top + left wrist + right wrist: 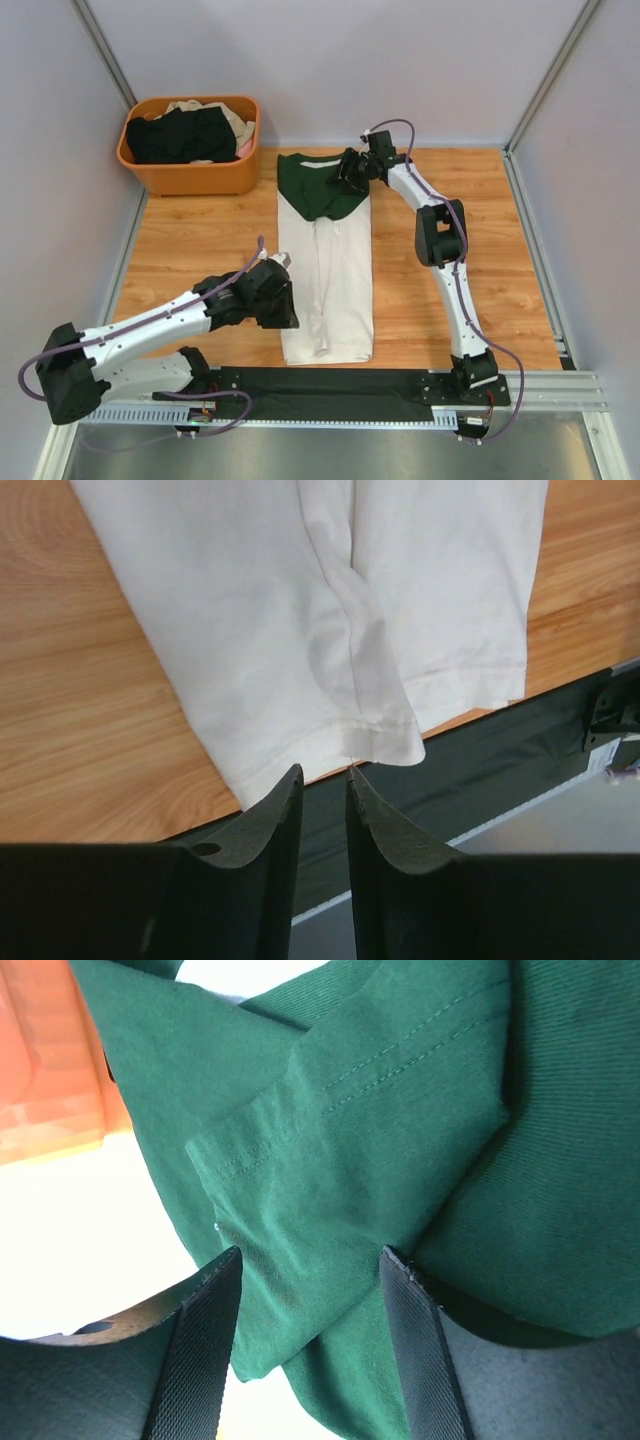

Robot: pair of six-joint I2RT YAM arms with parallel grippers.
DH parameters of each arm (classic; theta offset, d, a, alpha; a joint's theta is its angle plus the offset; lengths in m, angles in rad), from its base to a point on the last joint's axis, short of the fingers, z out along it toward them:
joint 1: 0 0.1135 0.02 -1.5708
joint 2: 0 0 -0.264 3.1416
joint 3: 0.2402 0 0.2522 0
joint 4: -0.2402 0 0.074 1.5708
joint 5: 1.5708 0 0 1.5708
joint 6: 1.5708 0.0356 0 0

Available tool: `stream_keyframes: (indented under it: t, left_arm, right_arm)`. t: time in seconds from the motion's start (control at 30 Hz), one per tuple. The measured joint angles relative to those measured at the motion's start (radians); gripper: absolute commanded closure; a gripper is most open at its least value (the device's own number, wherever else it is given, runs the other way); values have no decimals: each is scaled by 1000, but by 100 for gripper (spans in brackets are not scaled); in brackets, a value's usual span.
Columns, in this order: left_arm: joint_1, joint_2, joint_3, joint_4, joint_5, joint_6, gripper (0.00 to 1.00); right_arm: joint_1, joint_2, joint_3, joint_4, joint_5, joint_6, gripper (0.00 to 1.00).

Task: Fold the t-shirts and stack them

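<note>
The white t-shirt [327,270] lies on the table folded lengthwise into a long strip, with its dark green sleeves [318,188] folded in at the far end. My right gripper [348,172] hovers over the far right of that green part. In the right wrist view it [312,1255] is open, with the folded green sleeve [340,1160] lying between and under the fingers. My left gripper [288,312] is at the strip's near left edge. In the left wrist view it [322,772] is narrowly open and empty, just short of the white hem [380,735].
An orange basket [195,178] stands at the back left with a black t-shirt [185,135] and a beige one [240,125] in it. A black mat [330,395] runs along the near edge. Walls and metal posts close in the table.
</note>
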Motion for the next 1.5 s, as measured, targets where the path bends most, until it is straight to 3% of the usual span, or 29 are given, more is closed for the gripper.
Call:
stream_keyframes:
  t: [0.27,0.43,0.53,0.63,0.83,1.03,1.23,1.5]
  left_arm:
    - [0,-121,1,-112,-129,38,70]
    - [0,-196,3,-136,-208,87,66]
    - [0,-233,6,-135,-278,134,15]
    - [8,-256,3,-103,-330,175,0]
    - [119,-209,-76,80,-269,222,2]
    - [170,-196,-225,235,-252,256,2]
    - [170,-157,-228,310,-262,273,11]
    - [170,86,-234,420,-140,190,20]
  right_arm:
    - [-17,-105,-80,-4,4,-51,28]
    - [-37,-307,-183,3,7,-104,21]
    - [-41,-531,-378,29,41,-142,21]
    - [-37,-790,-667,83,104,-169,21]
    - [-28,-1212,-1278,216,201,-177,23]
    - [-26,-1353,-1679,300,231,-162,24]
    - [0,-1479,-1847,360,214,-153,26]
    - [49,-1582,-2000,384,179,-89,33]
